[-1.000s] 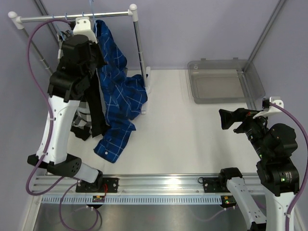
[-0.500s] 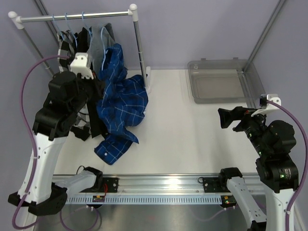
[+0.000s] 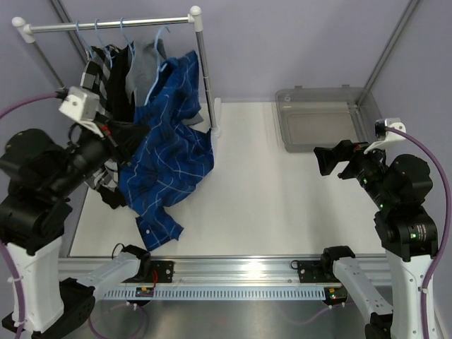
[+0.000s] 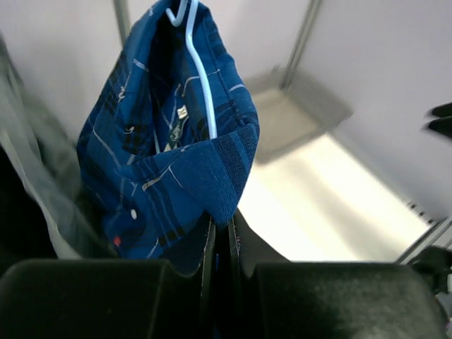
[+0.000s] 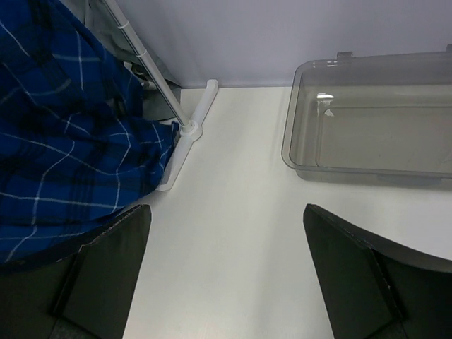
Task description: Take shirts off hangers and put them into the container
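- The left gripper (image 4: 220, 236) is clamped on a fold of the plaid shirt (image 3: 169, 148), near its collar.
- A hanger (image 4: 203, 78) sits inside that collar, under the rail (image 3: 113, 25).
- The shirt's tail lies on the table (image 3: 254, 183).
- The right gripper (image 5: 226, 212) hovers with its jaws wide apart, holding nothing.
- The container (image 3: 316, 92) sits far right.

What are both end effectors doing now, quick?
Left end effector: closed on the blue plaid fabric shirt.
Right end effector: open, holding nothing.
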Controlling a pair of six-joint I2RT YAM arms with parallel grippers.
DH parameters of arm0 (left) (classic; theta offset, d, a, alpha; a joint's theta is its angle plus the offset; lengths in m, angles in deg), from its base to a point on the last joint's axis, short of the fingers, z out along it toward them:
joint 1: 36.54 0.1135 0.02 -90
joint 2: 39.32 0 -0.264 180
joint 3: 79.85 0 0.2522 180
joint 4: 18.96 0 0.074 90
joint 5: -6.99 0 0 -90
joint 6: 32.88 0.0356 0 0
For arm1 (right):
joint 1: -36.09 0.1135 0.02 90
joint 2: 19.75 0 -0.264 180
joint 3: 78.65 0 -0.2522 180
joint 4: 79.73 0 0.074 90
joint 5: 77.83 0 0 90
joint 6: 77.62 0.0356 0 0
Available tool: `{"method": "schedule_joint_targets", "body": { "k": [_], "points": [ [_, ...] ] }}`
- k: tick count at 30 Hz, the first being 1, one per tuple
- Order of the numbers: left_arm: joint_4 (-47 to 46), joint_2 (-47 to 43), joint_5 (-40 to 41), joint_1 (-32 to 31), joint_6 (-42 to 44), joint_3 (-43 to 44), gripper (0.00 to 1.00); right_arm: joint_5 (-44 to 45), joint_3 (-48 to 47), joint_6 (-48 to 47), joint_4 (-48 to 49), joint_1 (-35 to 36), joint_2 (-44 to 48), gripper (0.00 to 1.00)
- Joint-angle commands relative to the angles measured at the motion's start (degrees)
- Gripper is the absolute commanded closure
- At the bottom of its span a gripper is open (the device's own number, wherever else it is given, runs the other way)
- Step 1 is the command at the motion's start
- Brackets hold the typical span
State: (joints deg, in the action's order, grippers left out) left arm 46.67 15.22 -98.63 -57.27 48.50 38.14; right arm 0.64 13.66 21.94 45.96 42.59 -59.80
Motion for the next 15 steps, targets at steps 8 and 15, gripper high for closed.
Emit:
{"method": "schedule_joint_targets", "body": {
  "k": [8, 15],
  "points": [
    [-10.04, 4.96, -18.30, -0.27, -4.38, 18.38, 1.00, -0.86, -2.97, -2.00, 1.36, 0.53, -0.11, 0.00],
    [-11.27, 3.73, -26.73, -0.36, -4.04, 9.70, 1.00, -0.42, -2.62, -2.88, 0.74, 0.53, 0.41, 0.00]
  ]
}}
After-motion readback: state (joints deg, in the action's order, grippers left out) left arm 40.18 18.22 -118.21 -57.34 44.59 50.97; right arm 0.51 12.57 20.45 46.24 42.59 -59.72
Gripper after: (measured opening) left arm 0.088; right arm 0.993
